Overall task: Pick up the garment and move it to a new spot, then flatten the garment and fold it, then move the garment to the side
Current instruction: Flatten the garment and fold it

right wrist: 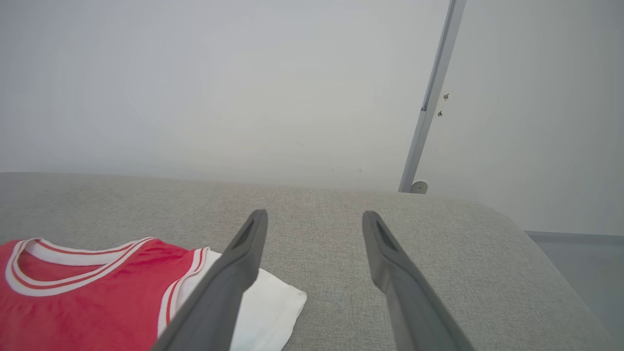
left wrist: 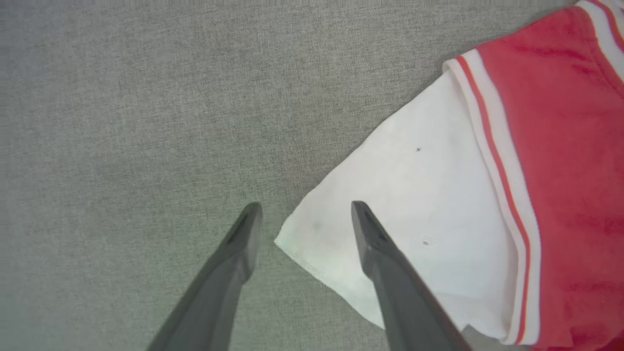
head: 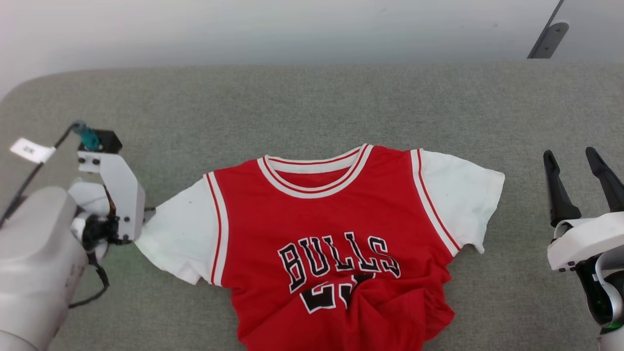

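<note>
red with white sleeves, the garment (head: 336, 204) lies front up on the grey fabric table (head: 312, 97), its hem bunched. the left gripper (left wrist: 304, 214) has its fingers spread either side of the corner of the garment's sleeve on the robot's left, gripping nothing. the right gripper (head: 570, 152) hovers spread wide and empty, well clear of the garment's other sleeve.

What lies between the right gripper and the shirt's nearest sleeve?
Nothing but bare grey cloth surface separates the right gripper from the white sleeve of the garment, as the head view shows.
</note>
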Controlling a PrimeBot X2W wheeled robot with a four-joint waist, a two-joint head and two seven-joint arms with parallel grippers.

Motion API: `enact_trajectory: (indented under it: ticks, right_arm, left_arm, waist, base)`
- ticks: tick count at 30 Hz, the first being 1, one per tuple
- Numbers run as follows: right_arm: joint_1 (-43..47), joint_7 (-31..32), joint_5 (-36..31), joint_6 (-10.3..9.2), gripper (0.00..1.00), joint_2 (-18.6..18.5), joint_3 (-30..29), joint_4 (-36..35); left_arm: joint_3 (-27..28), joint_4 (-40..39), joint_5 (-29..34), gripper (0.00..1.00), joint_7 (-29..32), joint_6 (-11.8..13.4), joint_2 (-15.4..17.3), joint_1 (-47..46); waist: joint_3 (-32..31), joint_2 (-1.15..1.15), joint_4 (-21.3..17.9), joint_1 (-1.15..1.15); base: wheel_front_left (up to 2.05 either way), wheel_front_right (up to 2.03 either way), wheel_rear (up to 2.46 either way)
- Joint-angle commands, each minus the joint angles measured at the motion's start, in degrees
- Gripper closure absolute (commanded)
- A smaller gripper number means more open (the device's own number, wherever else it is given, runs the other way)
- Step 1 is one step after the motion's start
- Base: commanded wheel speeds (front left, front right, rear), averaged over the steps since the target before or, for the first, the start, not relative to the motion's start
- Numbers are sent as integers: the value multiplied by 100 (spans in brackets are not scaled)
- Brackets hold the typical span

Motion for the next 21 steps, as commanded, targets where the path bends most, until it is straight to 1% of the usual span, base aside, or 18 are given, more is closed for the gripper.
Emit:
enact_trajectory:
  ticks: [1,7,12,13,14,15,16,21]
  right_arm:
    - [47,12,-29,-9,0,21,-19,-28]
    - [5,97,-30,-9,0,56,-21,-120]
    - [-7,190,-45,-9,0,86,-46,-192]
    - [-10,215,-38,-9,0,98,-56,-206]
    - [-15,238,-38,-9,0,103,-64,-220]
    - [-21,273,-29,-9,0,109,-66,-228]
    - [-29,339,1,-9,0,128,-67,-222]
    - [-141,841,185,-9,0,139,71,-175]
  left_arm:
    - [-19,-11,21,0,33,8,10,-45]
    - [-89,110,0,0,321,73,12,-80]
    - [-103,308,-91,0,482,39,-9,24]
    - [-92,365,-131,3,512,60,-40,44]
    - [-103,402,-137,53,556,55,-76,70]
    - [-105,435,-167,67,588,43,-101,85]
    - [-94,485,-201,100,628,35,-114,95]
    - [-105,524,-255,100,608,-10,-175,29]
  waist:
    - [24,0,-13,0]
    - [141,0,-79,0]
    - [242,0,-121,0]
    - [258,0,-126,0]
    - [274,0,-129,0]
    - [291,0,-130,0]
    - [309,0,-128,0]
    - [412,0,-92,0]
  base:
    - [0,0,0]
    - [0,0,0]
    - [0,0,0]
    - [0,0,0]
    - [0,0,0]
    - [0,0,0]
    - [0,0,0]
    - [0,0,0]
